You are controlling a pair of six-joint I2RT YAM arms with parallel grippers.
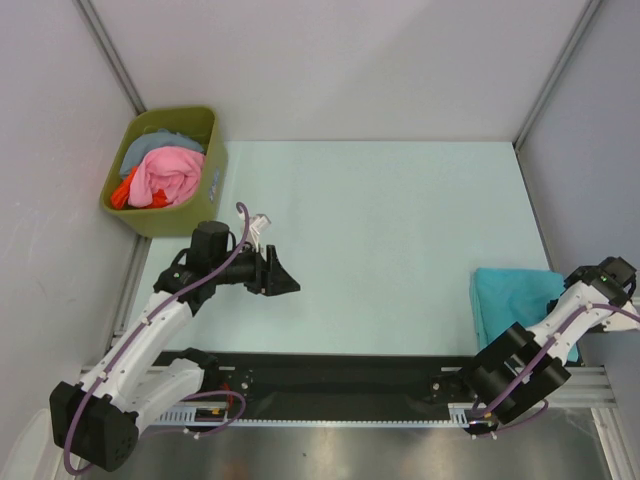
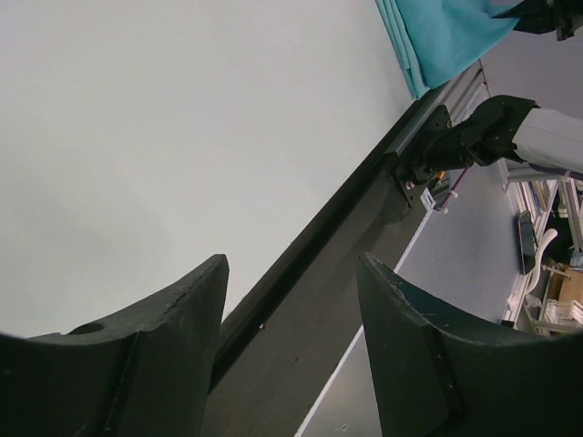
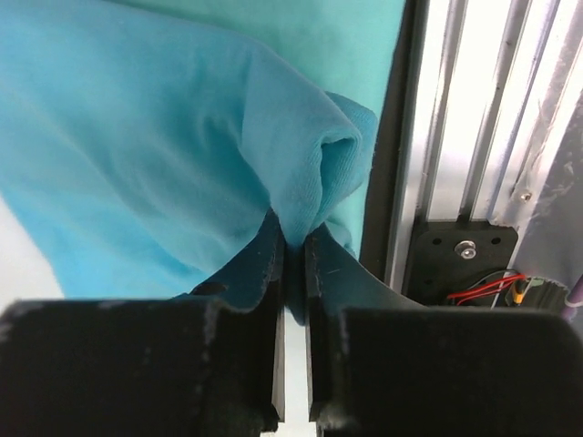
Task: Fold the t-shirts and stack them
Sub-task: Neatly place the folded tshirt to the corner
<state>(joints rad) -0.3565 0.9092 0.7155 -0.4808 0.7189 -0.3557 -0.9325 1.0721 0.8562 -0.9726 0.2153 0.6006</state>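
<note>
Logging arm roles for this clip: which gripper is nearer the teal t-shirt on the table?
Right. The right gripper is shut on a fold of the t-shirt; the left gripper hangs open over the left side of the table, well away.

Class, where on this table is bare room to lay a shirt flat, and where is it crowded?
Free: the table between the bin far left and the shirt near right. Crowded: near right, under the right arm.
</note>
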